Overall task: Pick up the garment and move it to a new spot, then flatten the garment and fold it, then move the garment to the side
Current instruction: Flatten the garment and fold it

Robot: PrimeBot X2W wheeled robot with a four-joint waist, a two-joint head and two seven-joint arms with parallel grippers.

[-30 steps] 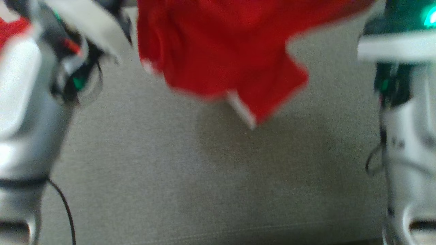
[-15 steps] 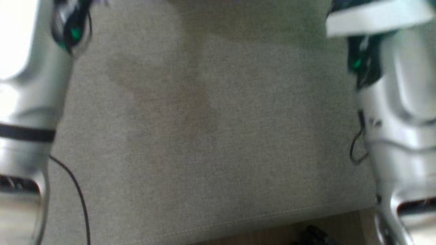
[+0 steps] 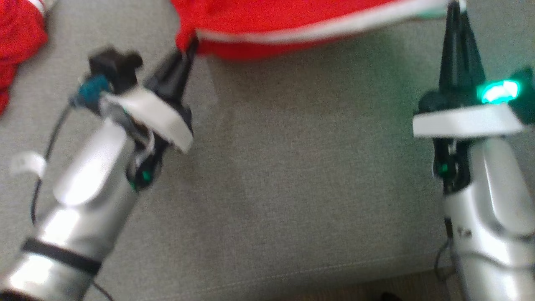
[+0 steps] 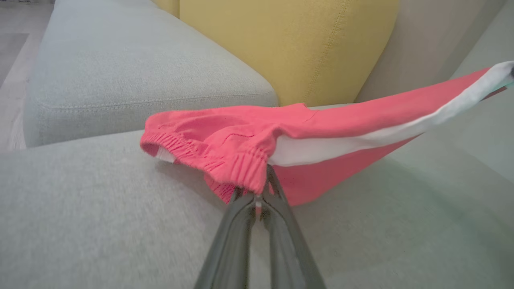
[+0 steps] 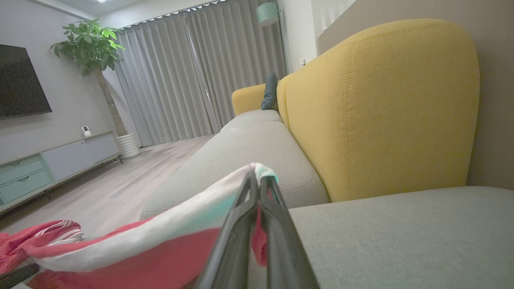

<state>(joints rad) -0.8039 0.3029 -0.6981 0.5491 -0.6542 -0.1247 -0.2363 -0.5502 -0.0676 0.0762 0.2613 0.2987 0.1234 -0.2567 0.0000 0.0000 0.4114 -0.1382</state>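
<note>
The garment is a pair of red shorts with a white side stripe. It is stretched between my two grippers just above the grey sofa seat. My left gripper is shut on the elastic waistband, and its fingers are pinched together under it. My right gripper is shut on the far white-striped corner. From that corner the garment runs away to the lower left in the right wrist view. Its middle sags towards the cushion.
Another red cloth lies bunched on the seat at the far left. A yellow backrest rises behind the seat. The cushion's front edge borders wooden floor. A TV cabinet and a plant stand across the room.
The head view has shifted a lot. A second ago the garment hung bunched high between the arms. Half a second ago it was out of the picture. Now it is stretched between both grippers.
</note>
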